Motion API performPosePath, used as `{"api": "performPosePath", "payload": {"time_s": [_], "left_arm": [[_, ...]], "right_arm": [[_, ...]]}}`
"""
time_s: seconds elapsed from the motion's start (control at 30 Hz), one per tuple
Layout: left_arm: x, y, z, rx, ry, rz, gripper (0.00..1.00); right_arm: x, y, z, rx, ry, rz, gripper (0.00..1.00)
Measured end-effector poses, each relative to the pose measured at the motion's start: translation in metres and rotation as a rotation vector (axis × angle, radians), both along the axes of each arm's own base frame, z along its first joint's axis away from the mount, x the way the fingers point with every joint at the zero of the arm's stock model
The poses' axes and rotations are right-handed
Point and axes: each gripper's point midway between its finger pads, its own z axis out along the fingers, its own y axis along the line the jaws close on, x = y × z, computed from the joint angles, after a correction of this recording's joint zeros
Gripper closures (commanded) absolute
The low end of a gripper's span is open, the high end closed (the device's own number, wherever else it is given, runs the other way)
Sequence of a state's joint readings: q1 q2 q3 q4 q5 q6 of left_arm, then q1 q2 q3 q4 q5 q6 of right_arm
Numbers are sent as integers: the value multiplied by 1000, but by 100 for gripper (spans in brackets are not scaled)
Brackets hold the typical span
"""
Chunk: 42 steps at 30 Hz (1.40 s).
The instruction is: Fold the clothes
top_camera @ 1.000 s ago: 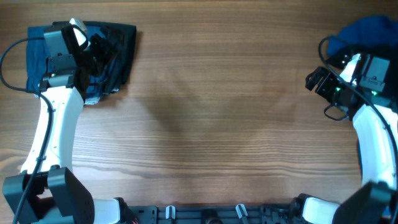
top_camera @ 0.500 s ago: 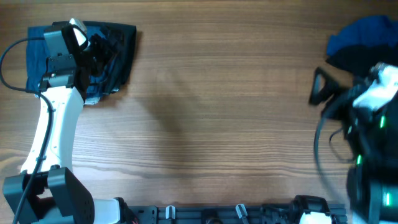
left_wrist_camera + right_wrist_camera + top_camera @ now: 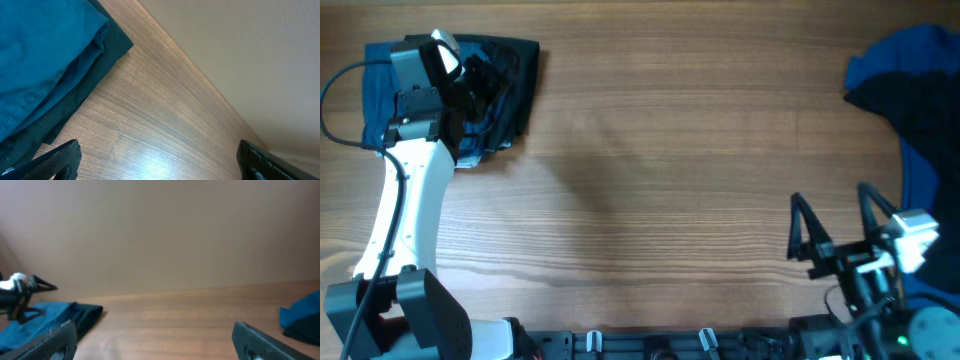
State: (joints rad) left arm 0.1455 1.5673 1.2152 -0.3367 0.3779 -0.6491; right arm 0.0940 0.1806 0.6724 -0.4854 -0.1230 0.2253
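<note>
Wood table [image 3: 670, 170], folded dark clothes [image 3: 520, 75], rumpled blue heap [image 3: 910, 55] opposite

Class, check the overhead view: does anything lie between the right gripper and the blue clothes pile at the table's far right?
Nothing visible does. Only bare wooden table separates the open right gripper from the blue clothes pile.

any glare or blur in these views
Overhead: sharp except for the blurred, moving right gripper and arm, and evenly lit, with only a faint soft shadow mid-table. Left wrist: a bright glare patch on the wood near the bottom edge, with the stacked clothes fairly crisp. Right wrist: the whole picture is hazy and soft.
</note>
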Motion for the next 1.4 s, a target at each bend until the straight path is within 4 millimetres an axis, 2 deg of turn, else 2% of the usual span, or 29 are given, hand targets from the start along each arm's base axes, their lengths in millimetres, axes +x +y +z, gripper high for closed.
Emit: {"api": "performPosePath", "payload": {"time_s": [0.13,0.17,0.23,0.37,0.53,0.73,0.9,1.13,1.4], "left_arm": [[0,0,0,0,0,0,0],[0,0,0,0,0,0,0],[0,0,0,0,0,0,0],[0,0,0,0,0,0,0],[0,0,0,0,0,0,0],[0,0,0,0,0,0,0],[0,0,0,0,0,0,0],[0,0,0,0,0,0,0],[0,0,0,0,0,0,0]], "right_arm": [[14,1,-22,1,-49,-1,0],[19,2,-32,3,-63,-1,0],[24,2,-34,8,-125,-1,0],[32,3,-49,11,-193,-2,0],[41,4,-68,-27,-229,-7,0],[43,0,-78,-71,-238,-32,0],[47,-6,-90,-84,-219,-73,0],[54,-9,-122,-101,-142,-88,0],[56,-9,-146,-130,-56,-83,0]]}}
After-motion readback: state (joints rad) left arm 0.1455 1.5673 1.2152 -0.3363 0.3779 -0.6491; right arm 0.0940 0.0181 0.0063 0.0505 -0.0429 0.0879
